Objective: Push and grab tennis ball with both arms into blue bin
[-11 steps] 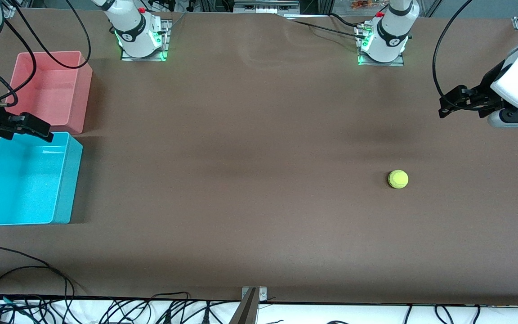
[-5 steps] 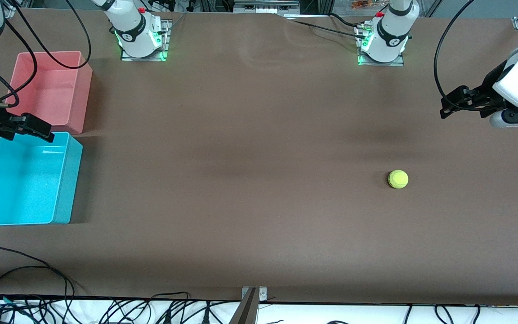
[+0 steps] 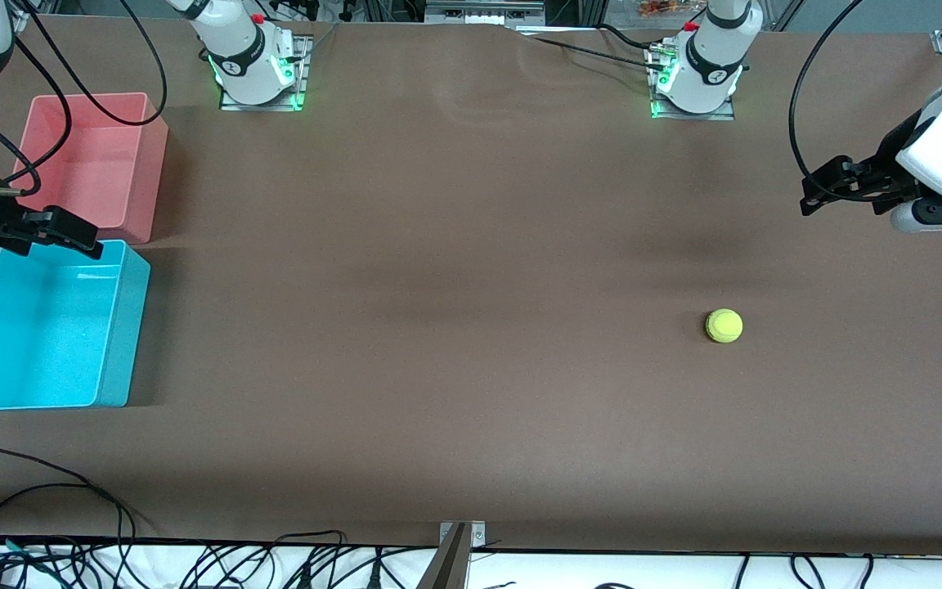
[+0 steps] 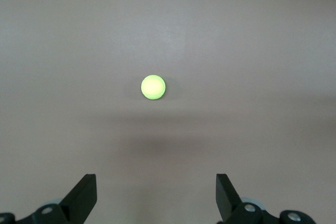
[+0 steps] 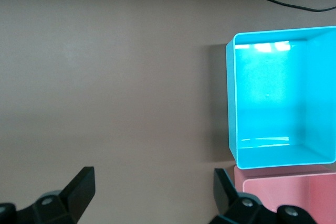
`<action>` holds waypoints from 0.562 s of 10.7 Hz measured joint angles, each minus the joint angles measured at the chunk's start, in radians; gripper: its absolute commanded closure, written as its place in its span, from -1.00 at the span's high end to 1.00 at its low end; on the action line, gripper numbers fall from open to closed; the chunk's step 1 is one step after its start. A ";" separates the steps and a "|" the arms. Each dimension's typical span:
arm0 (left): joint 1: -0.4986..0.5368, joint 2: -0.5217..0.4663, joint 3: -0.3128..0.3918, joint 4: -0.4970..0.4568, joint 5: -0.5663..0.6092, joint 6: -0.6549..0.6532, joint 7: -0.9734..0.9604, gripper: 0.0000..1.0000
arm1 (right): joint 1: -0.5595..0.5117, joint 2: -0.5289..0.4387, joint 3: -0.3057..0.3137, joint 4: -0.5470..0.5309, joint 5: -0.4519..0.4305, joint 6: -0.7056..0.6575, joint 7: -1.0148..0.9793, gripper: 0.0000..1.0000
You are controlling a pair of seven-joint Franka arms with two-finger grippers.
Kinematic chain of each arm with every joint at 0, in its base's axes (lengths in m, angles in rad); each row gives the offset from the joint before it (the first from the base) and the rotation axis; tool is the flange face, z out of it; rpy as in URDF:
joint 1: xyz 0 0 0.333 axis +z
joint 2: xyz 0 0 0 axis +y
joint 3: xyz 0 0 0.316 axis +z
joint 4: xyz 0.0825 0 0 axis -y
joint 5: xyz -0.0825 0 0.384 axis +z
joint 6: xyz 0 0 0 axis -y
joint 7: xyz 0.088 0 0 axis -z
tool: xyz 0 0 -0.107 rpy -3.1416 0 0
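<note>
Left claw (image 3: 816, 190) at the same height as before.

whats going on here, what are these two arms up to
Nothing is held yet. The tennis ball lies on the bare table toward the left arm's end. The left gripper hangs open above the table near it. The right gripper hangs open over the bare table near the blue bin, which is empty, beside a pink bin.

No text, label, brand or number can be read anywhere: the ball (image 3: 724, 325) shows no legible print, and the small marks on the arm bases (image 3: 257, 65) are too small to tell.
</note>
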 measured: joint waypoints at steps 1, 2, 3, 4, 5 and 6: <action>0.003 0.000 0.000 0.000 0.000 0.002 0.000 1.00 | 0.000 0.000 0.000 0.000 0.000 0.000 0.000 1.00; 0.004 0.001 0.000 -0.003 0.000 0.019 0.001 1.00 | 0.000 0.000 0.000 -0.001 0.000 0.000 0.000 1.00; 0.004 0.003 -0.002 -0.005 0.000 0.035 0.001 1.00 | 0.000 0.000 0.000 -0.001 0.000 0.000 0.000 1.00; 0.004 0.004 -0.002 -0.006 0.000 0.042 0.001 1.00 | 0.000 0.001 0.000 -0.002 0.000 0.000 0.000 1.00; 0.004 0.005 -0.002 -0.011 0.000 0.044 0.001 1.00 | 0.000 0.001 0.000 -0.004 0.000 -0.002 0.001 1.00; 0.004 0.005 -0.001 -0.028 0.000 0.044 0.001 1.00 | 0.000 0.001 0.000 -0.006 0.000 -0.003 0.001 1.00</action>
